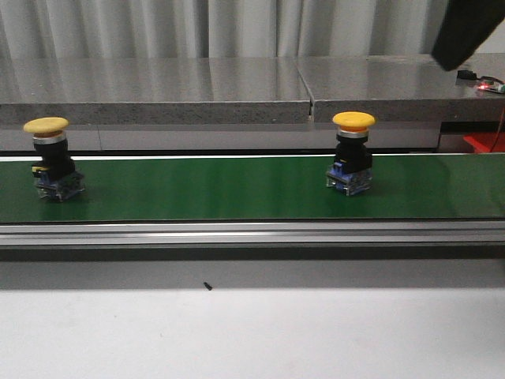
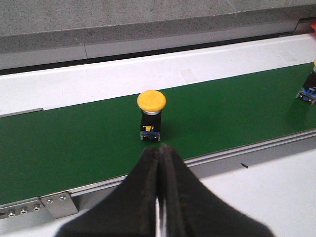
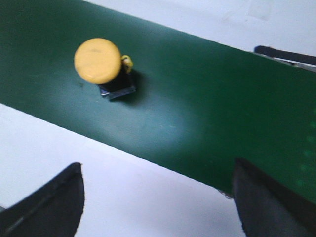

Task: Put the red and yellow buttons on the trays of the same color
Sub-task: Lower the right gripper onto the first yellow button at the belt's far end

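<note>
Front view: two yellow mushroom-head push buttons are standing upright on the green conveyor belt (image 1: 237,189), the left yellow button (image 1: 49,158) near the belt's left end and the right yellow button (image 1: 351,152) right of centre, well apart; no red button and no trays are showing, only a red edge at far right, too cropped to identify. A dark arm part is poking in at the top right corner. Left wrist view: the left tool (image 2: 159,163) is sitting with its black fingers pressed together, empty, hanging just short of the belt's near rail and lining up with the left yellow button (image 2: 150,114); the other button is peeking in at the far edge. Right wrist view: the right tool (image 3: 158,197) is spread wide, empty, looking down on the right yellow button (image 3: 101,65), which is lying off to one side of the gap between its fingers. Judgement: pick-up step is just starting, nothing grasped yet. Next move is calling for centring the spread right tool over its button and descending; the left tool is needing to spread first.
</note>
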Controlling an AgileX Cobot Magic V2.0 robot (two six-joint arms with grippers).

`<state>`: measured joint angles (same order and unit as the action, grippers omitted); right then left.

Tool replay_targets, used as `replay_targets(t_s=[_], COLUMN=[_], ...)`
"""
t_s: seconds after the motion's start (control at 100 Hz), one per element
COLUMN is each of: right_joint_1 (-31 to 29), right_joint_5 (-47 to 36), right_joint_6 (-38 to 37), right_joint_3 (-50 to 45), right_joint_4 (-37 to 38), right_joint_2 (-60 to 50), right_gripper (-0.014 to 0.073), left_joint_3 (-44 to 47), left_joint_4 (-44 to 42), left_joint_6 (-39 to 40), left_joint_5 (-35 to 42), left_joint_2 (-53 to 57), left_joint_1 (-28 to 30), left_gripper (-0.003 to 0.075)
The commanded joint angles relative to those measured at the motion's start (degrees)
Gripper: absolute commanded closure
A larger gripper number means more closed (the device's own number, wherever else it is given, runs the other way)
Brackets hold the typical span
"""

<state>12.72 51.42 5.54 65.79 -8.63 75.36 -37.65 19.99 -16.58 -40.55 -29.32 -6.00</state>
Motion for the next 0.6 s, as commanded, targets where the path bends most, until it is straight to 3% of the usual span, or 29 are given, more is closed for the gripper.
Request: replay_targets(t_s=[0.0,0.4,0.47,0.59], right_joint_1=[0.4,0.4,0.3,-0.1], right_joint_5=[-1.3,-6.1,-6.2,-6.2], right_joint_6=[2.6,6.8,7.0,7.0], right_joint_3=[4.0,11.4,11.3,11.3], right_joint_4=[-3.0,-5.4,-5.3,-5.3], right_joint_2=[3.0,18.6,19.5,19.5], right_gripper=[-0.0019,-0.0004,0.0089,0.0358], left_joint_3=[-1.5,-1.5,-1.5,-1.5], left_joint_4=[1.1,1.2,1.2,1.2], left_joint_6=[0.2,0.2,0.2,0.2], left_joint_5=[3.5,3.5,3.5,3.6], left_joint_2=[-0.2,-0.2,-0.2,-0.2], left_joint_1=[-0.5,-0.5,-0.5,-0.5], left_gripper=[0.0741,0.0741,0.0741,0.0741])
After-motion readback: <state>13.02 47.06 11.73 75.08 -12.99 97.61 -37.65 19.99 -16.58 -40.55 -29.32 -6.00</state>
